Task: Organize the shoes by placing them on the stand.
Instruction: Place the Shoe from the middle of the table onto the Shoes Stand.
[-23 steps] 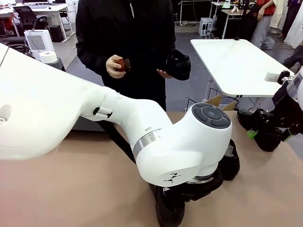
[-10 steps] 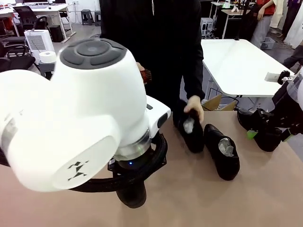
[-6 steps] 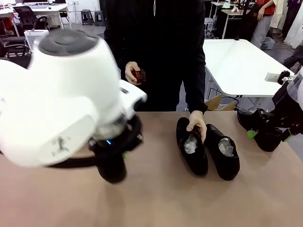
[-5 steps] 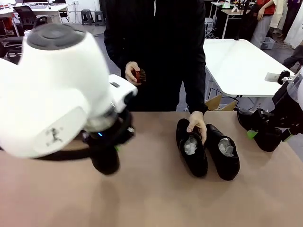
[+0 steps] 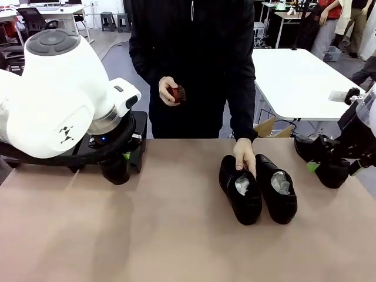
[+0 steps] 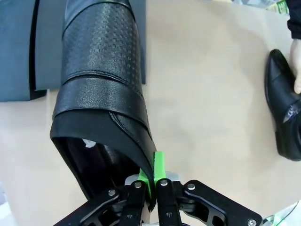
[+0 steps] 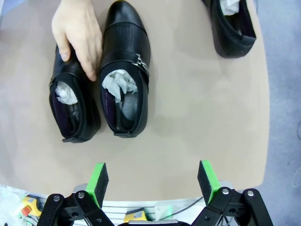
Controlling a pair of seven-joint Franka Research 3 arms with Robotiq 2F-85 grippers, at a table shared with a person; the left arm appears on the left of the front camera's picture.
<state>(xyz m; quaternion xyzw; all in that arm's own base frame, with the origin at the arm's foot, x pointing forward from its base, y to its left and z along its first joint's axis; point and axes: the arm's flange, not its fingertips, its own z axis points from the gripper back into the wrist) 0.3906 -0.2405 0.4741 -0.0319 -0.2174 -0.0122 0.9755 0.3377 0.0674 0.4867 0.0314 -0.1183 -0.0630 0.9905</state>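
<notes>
Left tool (image 6: pixel 153 175): clenched on the thin rim of the heel opening of one shoe (image 6: pixel 101 70), with a green pad on either side of the leather. Judged reason: that rim is the one edge narrow enough for the pads. The shoe's long axis runs in line with the fingers, toe away from the tool. Its forepart is over the edge of the stand (image 6: pixel 16 47); whether it touches the stand cannot be told.

Right tool (image 7: pixel 153 176): released and empty, pads wide apart, above the bare counter (image 7: pixel 188 132) near a pair of shoes (image 7: pixel 124 70). The pair lies side by side, apparently touching, long axes parallel, toes toward the person and heels toward the robot. The person's hand (image 7: pixel 77 35) rests on the forepart of one, apparently to square it against its neighbour. A fourth shoe (image 7: pixel 233 23) lies apart from the pair, not yet placed.
</notes>
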